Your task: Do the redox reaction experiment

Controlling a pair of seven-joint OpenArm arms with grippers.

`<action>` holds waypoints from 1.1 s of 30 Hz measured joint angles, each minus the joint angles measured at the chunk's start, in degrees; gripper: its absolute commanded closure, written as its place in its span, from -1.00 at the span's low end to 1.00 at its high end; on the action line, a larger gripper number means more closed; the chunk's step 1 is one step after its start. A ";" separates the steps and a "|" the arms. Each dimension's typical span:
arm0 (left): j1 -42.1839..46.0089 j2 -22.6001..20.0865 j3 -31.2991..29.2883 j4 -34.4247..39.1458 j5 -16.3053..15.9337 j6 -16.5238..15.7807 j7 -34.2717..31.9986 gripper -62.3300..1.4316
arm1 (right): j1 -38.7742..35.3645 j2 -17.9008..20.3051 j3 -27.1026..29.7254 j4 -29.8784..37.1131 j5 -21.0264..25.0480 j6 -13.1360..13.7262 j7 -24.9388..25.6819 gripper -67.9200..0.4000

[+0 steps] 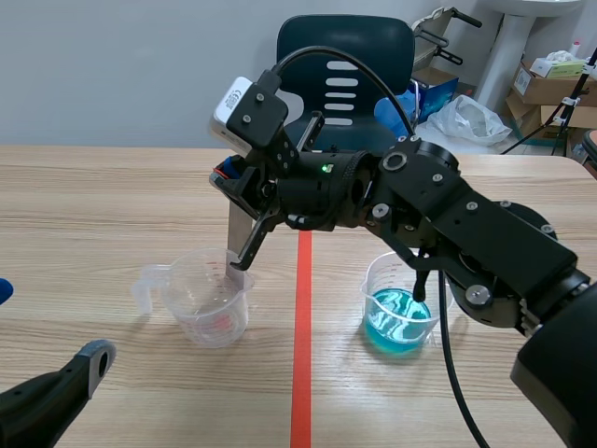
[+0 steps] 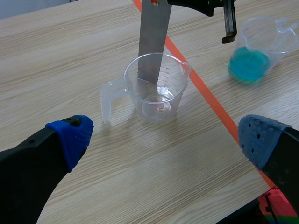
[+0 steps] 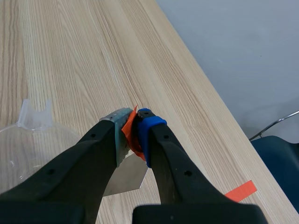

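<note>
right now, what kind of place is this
Likely a makeshift lab or workroom: a wooden table with a cup of blue liquid, a metal strip in the right end effector standing in a clear cup, and cardboard boxes behind.

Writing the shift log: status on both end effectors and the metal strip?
Right end effector shut on metal strip; lower end inside clear cup. Left end effector open, near side of cup. Blue-liquid cup stands apart; nothing blocking.

2 cups point(image 1: 210, 313) point(image 1: 392, 317), 1 strip point(image 2: 153, 37), prob. metal.
</note>
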 measured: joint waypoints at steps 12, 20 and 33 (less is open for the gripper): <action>0.00 0.00 0.00 0.00 0.00 0.00 0.02 -1.00 | 0.28 3.69 0.00 2.64 2.01 0.48 0.55 0.95; 0.00 0.00 0.00 0.00 0.00 0.00 0.02 -1.00 | 0.31 5.14 0.81 8.63 4.24 0.46 0.39 0.95; 0.00 0.00 0.00 0.00 0.00 0.00 0.02 -1.00 | 0.33 6.75 0.85 15.21 8.09 0.52 -1.09 0.95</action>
